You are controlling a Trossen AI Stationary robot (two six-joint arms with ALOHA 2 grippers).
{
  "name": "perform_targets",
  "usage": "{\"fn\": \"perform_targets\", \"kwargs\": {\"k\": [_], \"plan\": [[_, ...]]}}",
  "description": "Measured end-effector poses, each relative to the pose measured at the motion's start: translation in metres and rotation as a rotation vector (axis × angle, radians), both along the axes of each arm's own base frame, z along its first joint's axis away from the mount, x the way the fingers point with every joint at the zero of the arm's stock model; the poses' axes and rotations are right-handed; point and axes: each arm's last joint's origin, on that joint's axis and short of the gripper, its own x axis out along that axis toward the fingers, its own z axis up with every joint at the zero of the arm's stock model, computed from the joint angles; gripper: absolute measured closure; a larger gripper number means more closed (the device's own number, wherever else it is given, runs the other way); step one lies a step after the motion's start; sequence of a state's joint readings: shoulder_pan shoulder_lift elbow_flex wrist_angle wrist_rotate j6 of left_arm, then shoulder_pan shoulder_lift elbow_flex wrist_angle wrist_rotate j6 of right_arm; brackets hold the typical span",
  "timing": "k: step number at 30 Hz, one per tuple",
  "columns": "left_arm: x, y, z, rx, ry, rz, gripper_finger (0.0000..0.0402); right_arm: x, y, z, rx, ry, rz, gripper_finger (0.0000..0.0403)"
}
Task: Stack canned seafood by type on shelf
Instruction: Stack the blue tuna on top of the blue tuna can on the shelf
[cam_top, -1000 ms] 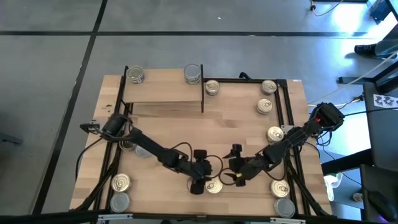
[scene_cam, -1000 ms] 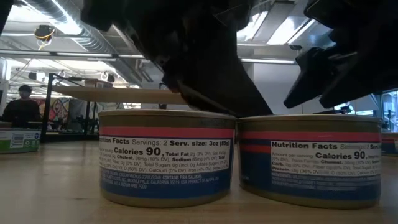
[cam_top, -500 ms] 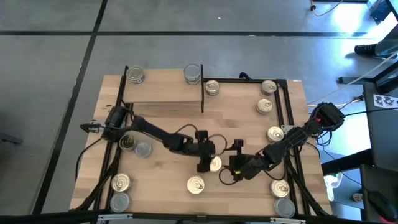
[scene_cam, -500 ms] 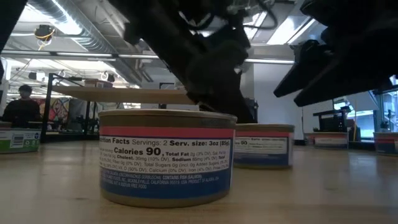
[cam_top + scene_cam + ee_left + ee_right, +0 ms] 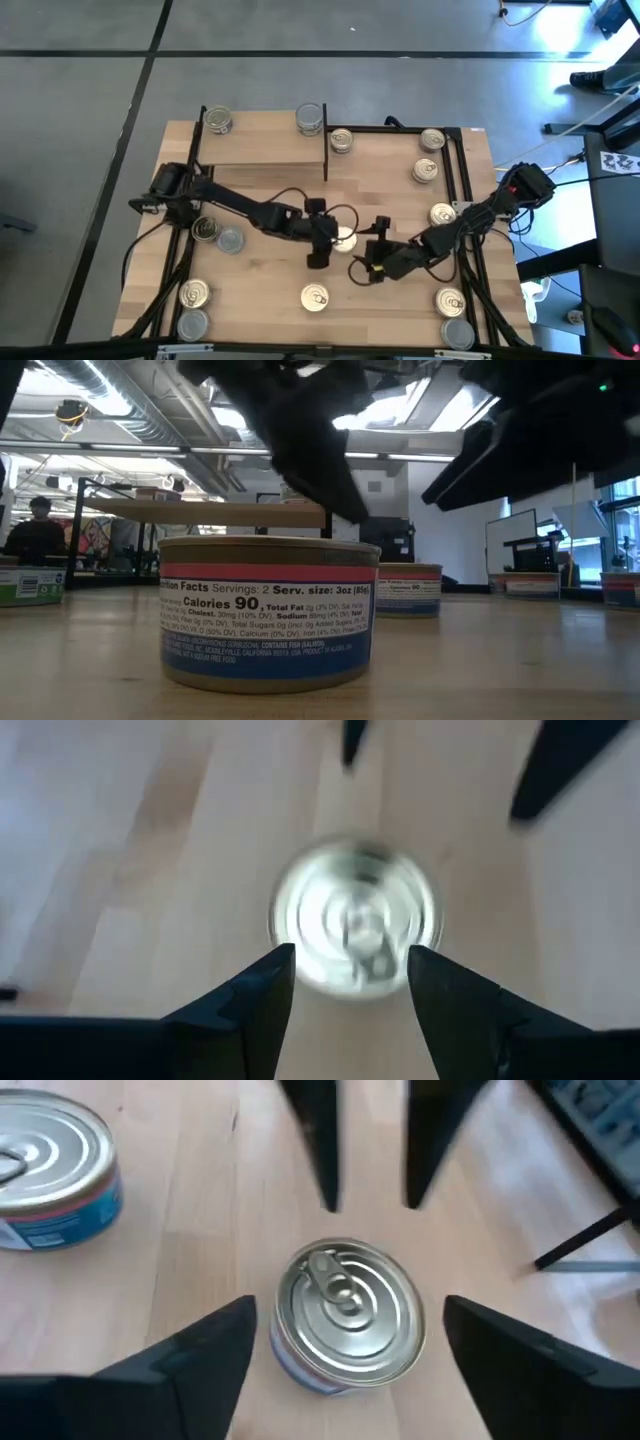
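A can with a silver pull-tab lid (image 5: 343,240) stands upright on its base at the table's middle, between my two grippers. My left gripper (image 5: 326,243) comes at it from the left. Its fingers are apart, the gap narrower than the can (image 5: 355,930), and the tips stand at the lid's left edge. My right gripper (image 5: 362,250) is open wide on the can's right, one finger on either side of the can (image 5: 345,1315) and clear of it. The shelf (image 5: 265,150) at the far left carries two silver-lidded cans. My left gripper slants down from the table's left, and its fingertips (image 5: 285,965) stand at the left edge of the can's lid (image 5: 330,975). From the right wrist view the tips (image 5: 328,1200) end just short of the rim. I cannot tell whether they touch the can.
Another silver-lidded can (image 5: 314,297) stands near the front edge and fills the low view (image 5: 268,615). Loose cans lie along the right side (image 5: 443,214), at the far right (image 5: 425,170), at the left (image 5: 230,240) and in both front corners (image 5: 194,293).
My left gripper has gone from the front edge toward the far edge, rising a little. The silver-lidded can has gone with it, sliding upright along the table from beside the front can to the table's middle. My right gripper has swung slightly toward the far edge after it.
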State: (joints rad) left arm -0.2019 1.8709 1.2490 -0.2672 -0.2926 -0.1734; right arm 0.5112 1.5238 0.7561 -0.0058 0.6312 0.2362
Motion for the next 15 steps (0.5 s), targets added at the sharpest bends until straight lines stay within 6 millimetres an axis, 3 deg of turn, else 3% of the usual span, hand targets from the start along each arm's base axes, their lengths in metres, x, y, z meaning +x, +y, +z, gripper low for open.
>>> {"fn": "perform_targets", "kwargs": {"k": [7, 10, 15], "plan": [[-0.002, -0.025, -0.007, 0.034, -0.03, -0.091, 0.0208, 0.007, -0.019, -0.003, 0.071, 0.058, -0.023, 0.0189], [-0.002, -0.02, -0.012, 0.049, -0.149, -0.103, 0.0208, 0.005, -0.021, -0.005, 0.049, 0.081, -0.035, 0.0217], [-0.01, 0.008, -0.038, -0.046, -0.238, -0.084, 0.0208, 0.001, -0.023, -0.009, 0.032, 0.127, -0.055, 0.0236]]}}
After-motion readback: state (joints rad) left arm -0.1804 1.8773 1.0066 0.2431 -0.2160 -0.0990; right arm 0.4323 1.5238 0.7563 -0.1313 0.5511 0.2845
